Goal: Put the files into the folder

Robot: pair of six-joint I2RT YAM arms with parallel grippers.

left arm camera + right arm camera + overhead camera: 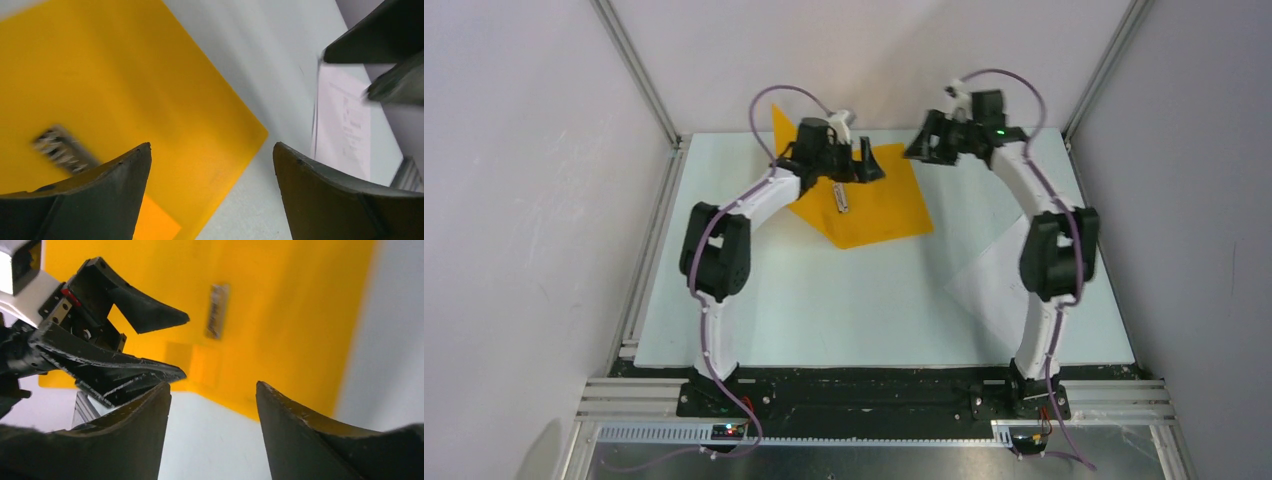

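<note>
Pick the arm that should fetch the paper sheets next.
Right, probably. The files lie on the right side of the table, next to the right arm, and the right tool is open and empty. The left tool, also open, hovers over the folder, farther from the sheets.

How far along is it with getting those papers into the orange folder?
Done: nothing yet. The files lie out on the right, apart from the folder. In hand: the left end effector and the right end effector both hover at the folder, open and empty. Left: picking up the files and slipping them into the folder, so nearly the whole job.
</note>
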